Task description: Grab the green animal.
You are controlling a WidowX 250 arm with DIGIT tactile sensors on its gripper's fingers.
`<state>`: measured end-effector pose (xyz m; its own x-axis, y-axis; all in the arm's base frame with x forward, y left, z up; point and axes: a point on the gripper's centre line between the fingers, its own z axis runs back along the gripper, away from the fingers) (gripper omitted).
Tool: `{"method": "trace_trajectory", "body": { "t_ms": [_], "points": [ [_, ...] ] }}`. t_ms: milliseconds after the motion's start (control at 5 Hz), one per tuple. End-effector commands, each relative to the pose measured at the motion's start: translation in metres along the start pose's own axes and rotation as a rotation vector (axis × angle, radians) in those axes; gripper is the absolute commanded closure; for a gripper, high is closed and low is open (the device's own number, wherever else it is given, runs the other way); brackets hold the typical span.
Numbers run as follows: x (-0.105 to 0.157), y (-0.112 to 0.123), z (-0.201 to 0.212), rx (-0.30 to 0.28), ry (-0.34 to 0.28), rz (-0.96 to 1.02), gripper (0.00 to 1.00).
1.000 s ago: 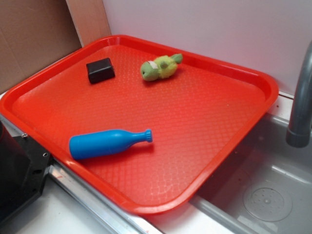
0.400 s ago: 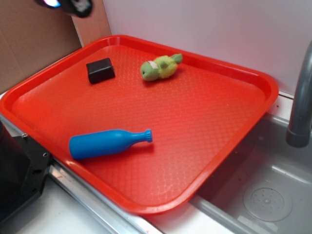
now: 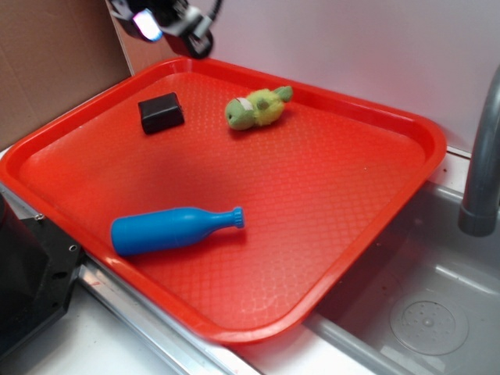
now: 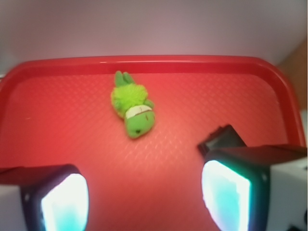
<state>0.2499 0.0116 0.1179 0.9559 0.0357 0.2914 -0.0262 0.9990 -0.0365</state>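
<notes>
**Gripper high at tray's back-left corner, jaws apart, toy untouched**

Gripper (image 3: 168, 19) sits at the top-left of the exterior view, over the far-left rim of the red tray (image 3: 406, 195), partly cut off by the frame edge. It touches nothing. In the wrist view the gripper (image 4: 144, 197) shows both fingers (image 4: 226, 192) spread wide at the bottom corners, nothing between them, pads glowing pale cyan.

Green animal (image 3: 256, 107) lies on its side on the tray's far half, near the back rim, head toward the left, well apart from the gripper. In the wrist view the green animal (image 4: 132, 107) is ahead of the open jaws, head pointing toward the camera.

Black block (image 3: 161, 112) sits on the tray left of the toy, apart from it; the right finger partly hides it in the wrist view. Blue bottle (image 3: 173, 230) lies on its side near the front-left rim, neck pointing right.

Tray rests across the edge of a grey sink (image 3: 426, 312). Faucet pipe (image 3: 483, 164) at right. White wall (image 3: 351, 47) behind, cardboard panel (image 3: 47, 62) at left.
</notes>
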Motion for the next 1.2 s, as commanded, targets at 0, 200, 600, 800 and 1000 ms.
{"method": "trace_trajectory", "body": {
  "t_ms": [0, 200, 600, 800, 1000],
  "points": [
    [0.028, 0.001, -0.042, 0.051, 0.002, -0.022, 0.00],
    [0.040, -0.001, -0.075, -0.005, 0.026, -0.098, 0.00],
    [0.052, -0.001, -0.109, 0.030, 0.070, -0.099, 0.00],
    [0.050, 0.001, -0.109, 0.027, 0.077, -0.073, 1.00],
    [0.050, 0.006, -0.100, 0.018, 0.082, -0.042, 1.00]
  ]
}}
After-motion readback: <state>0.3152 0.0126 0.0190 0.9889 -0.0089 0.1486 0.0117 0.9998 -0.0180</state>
